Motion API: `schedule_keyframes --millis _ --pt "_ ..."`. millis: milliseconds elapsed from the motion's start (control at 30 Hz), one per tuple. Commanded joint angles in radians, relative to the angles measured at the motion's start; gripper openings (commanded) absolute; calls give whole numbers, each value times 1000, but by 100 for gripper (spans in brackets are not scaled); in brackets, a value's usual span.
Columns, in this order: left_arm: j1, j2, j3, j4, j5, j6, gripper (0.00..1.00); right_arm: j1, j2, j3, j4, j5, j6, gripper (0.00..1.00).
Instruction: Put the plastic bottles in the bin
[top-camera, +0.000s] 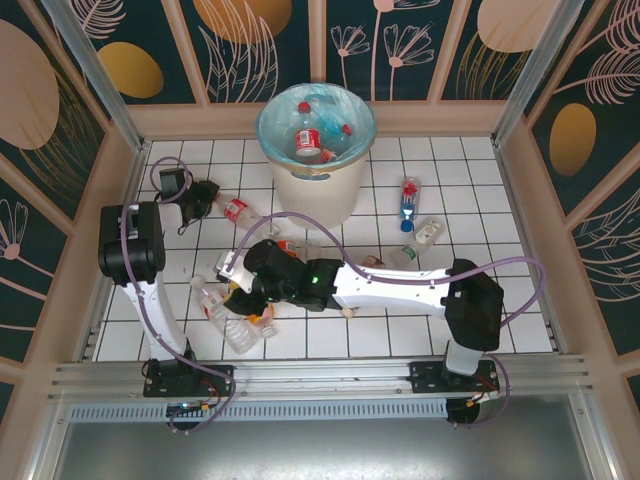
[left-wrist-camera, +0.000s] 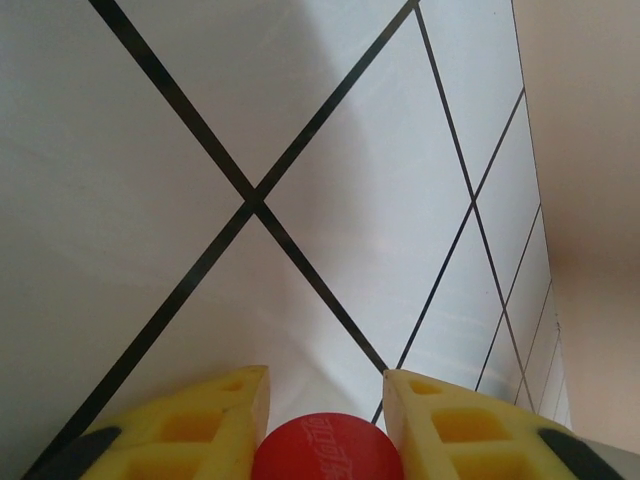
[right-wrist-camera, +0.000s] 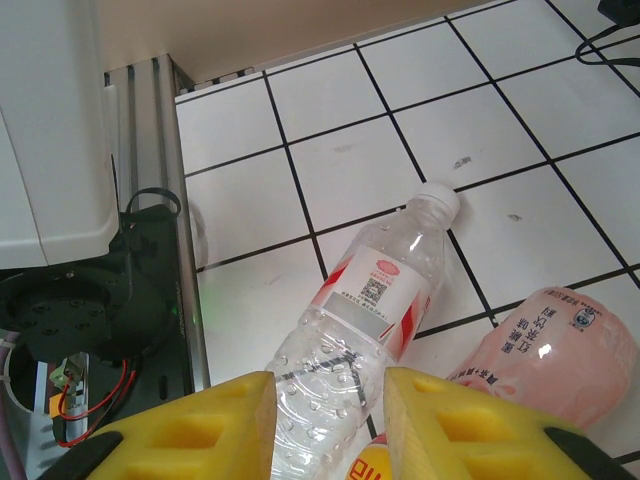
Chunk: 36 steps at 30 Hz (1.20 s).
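Top external | bin (top-camera: 315, 190) held several bottles (top-camera: 308, 138), more lay on tiles (top-camera: 480, 300) | left gripper (left-wrist-camera: 325, 400) clamped red-capped bottle (left-wrist-camera: 325, 455) | right gripper (right-wrist-camera: 328, 390) narrow over clear bottle (right-wrist-camera: 370, 300), grip undeterminable

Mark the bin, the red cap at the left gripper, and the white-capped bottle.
bin (top-camera: 325, 195): top view, cream side wall.
red cap (left-wrist-camera: 325, 452): left wrist view, cap's top face.
white-capped bottle (right-wrist-camera: 375, 293): right wrist view, its label.

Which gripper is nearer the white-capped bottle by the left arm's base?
Right. The right gripper hangs just over the white-capped bottle; the left gripper is farther back near the bin, shut on a red-capped bottle.
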Motion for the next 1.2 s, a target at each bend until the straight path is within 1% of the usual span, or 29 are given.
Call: schedule_keyframes --millis 0,200,300,367,400,467,500,667,833,933,1067,1167 --pt "13 8 10 35 27 3 22 -5 8 32 -12 27 -14 34" --pt "13 -59 26 41 25 17 21 -5 0 66 -47 76 -34 34" --pt "15 -111 19 55 26 8 20 -12 -12 102 -70 126 -8 32" --pt "15 -163 11 62 14 10 20 -21 -40 122 -67 132 14 32" --pt "16 -192 10 61 4 17 18 -25 -63 123 -54 131 20 32" --pt "16 -243 4 64 -8 25 9 -38 -116 103 0 126 29 33" --pt "15 -273 1 58 -22 32 6 -46 -150 89 29 124 32 33" --pt "15 -442 5 -12 -108 103 0 -120 -312 13 133 120 72 35" --pt "15 -594 49 -107 -211 200 0 -220 -489 -111 250 129 146 35" --pt "15 -684 86 -137 -264 247 0 -253 -588 -178 311 195 174 33" --pt "16 -772 164 -176 -331 338 0 -254 -674 -229 359 250 112 33" --pt "16 -795 249 -217 -329 393 0 -257 -699 -222 352 299 66 33"
